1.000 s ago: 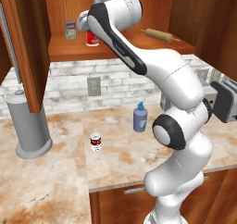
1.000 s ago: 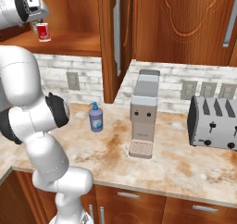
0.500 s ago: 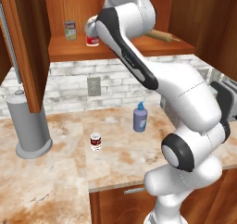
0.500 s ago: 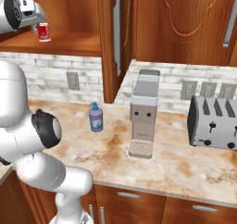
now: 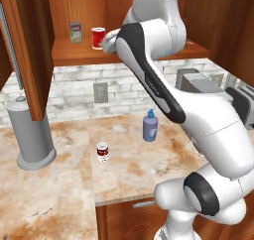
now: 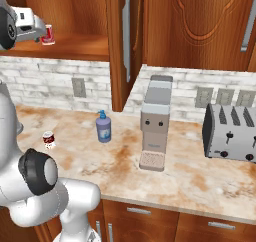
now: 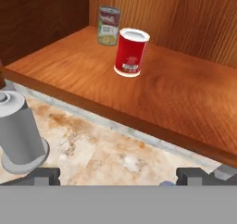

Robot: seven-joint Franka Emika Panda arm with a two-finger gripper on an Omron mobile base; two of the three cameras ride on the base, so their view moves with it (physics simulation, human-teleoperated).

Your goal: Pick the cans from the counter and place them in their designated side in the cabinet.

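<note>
The bright red can [image 7: 131, 52] stands upright on the cabinet shelf [image 7: 185, 98], apart from my fingers. My gripper [image 7: 119, 177] is open and empty, drawn back a little from the shelf's front edge. From the side views the gripper [image 5: 107, 40] [image 6: 41, 32] hovers just in front of that red can [image 5: 98, 37] [image 6: 48, 34]. The dark red can [image 5: 102, 151] [image 6: 48, 139] with white label bands stands on the counter [image 5: 59, 194], far below the hand. The cabinet [image 5: 64, 53] has its door [image 5: 27, 50] swung open.
A pale greenish-labelled can [image 7: 109, 25] [image 5: 75, 32] sits at the shelf's back, left of the red one. On the counter are a blue soap bottle [image 5: 150, 126], a grey paper towel holder [image 5: 32, 135], a coffee machine [image 6: 154, 131] and a toaster [image 6: 232, 133].
The arm has lowered and drawn the hand back from the bright red can, which stays on the shelf. The dark red can has not moved.
</note>
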